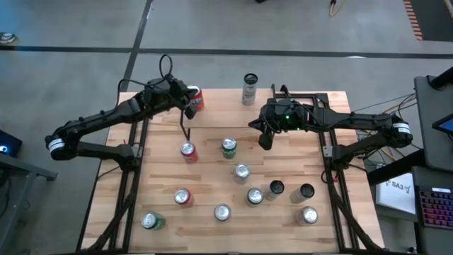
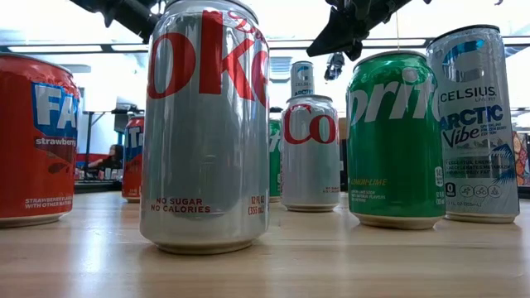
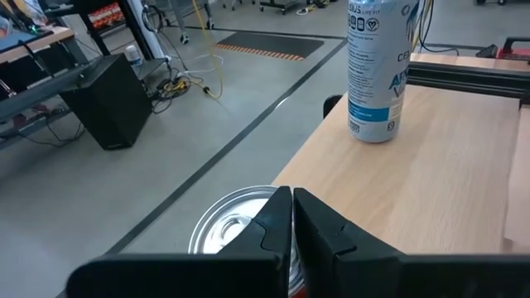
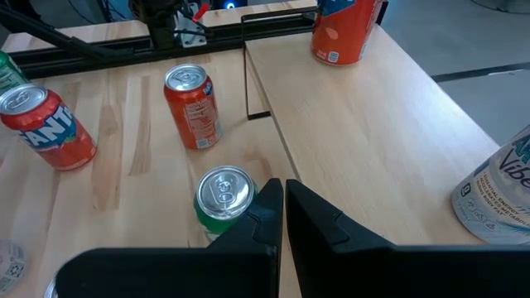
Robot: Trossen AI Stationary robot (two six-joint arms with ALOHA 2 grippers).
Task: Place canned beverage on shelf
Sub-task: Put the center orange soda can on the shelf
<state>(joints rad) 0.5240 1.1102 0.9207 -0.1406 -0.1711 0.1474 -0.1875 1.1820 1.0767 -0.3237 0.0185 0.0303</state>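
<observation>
Left gripper [image 1: 190, 108] fingers together, empty, above the shelf's [image 1: 226, 106] far left corner, just over an orange can [image 1: 195, 98] standing there. Right gripper [image 1: 265, 138] also pressed together, empty, at the shelf's right edge. Tall white can [image 1: 249, 88] on the shelf's far edge. Green can [image 1: 228, 146] just off the shelf on the table [image 1: 212, 227], more cans scattered nearer.

Below the left gripper [image 3: 291, 217], its fingers hide most of a silver can top [image 3: 234, 225]. Beyond it, the tall white can [image 3: 378, 66] is cut off at the top edge.
</observation>
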